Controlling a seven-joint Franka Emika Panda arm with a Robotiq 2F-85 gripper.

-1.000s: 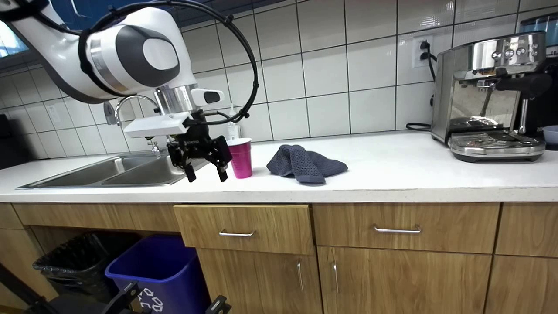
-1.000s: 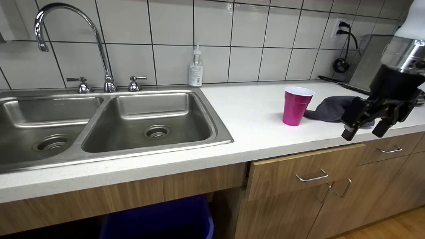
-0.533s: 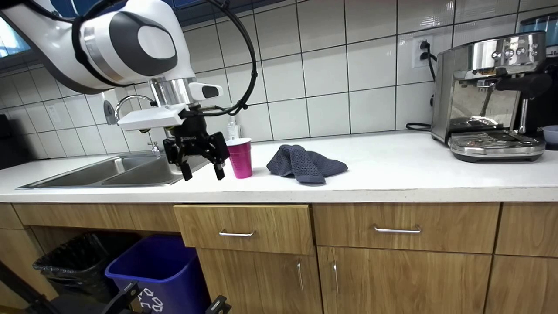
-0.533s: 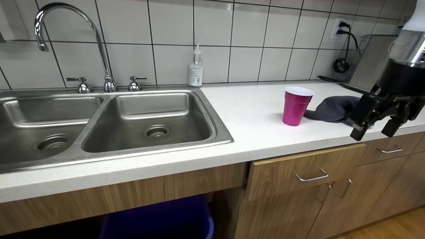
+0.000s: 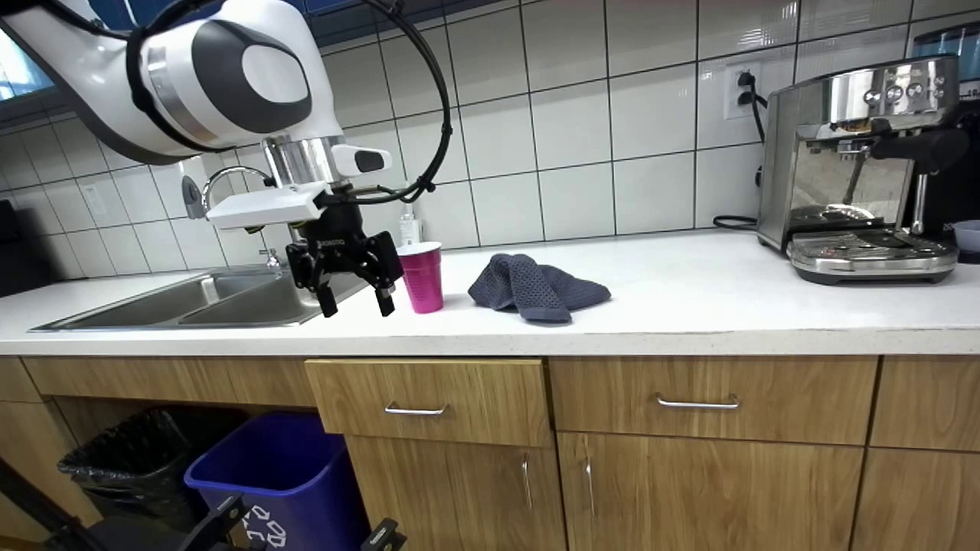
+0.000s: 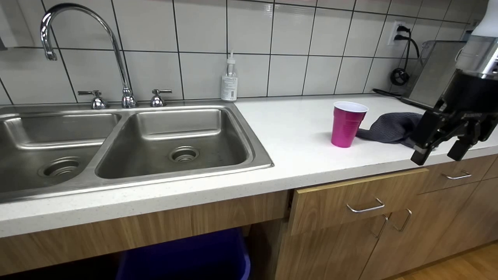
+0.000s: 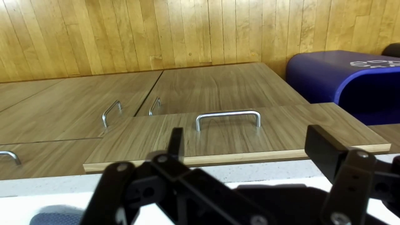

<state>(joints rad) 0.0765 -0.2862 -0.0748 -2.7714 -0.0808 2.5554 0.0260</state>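
The counter [image 6: 288, 132] carries a sink [image 6: 261, 157], a towel [image 5: 528, 291] and, between them, a cup [image 6: 348, 126], back from its front edge. Below that edge, a drawer [image 7: 231, 140] sits ajar, lower than the fingers [image 7: 322, 150], which hang wide apart and empty.

You have a sink [image 6: 109, 147] with a faucet [image 6: 121, 67], a bottle [image 6: 229, 86] upright by the sink's back corner, a coffee machine [image 5: 850, 172] near the outlet [image 5: 733, 90], and a blue bin [image 5: 318, 505] beside a black bin [image 5: 142, 493].

A white countertop [image 5: 674, 298] carries a pink cup [image 5: 423, 285], cloth [image 5: 528, 289] and coffee machine [image 5: 842, 184].
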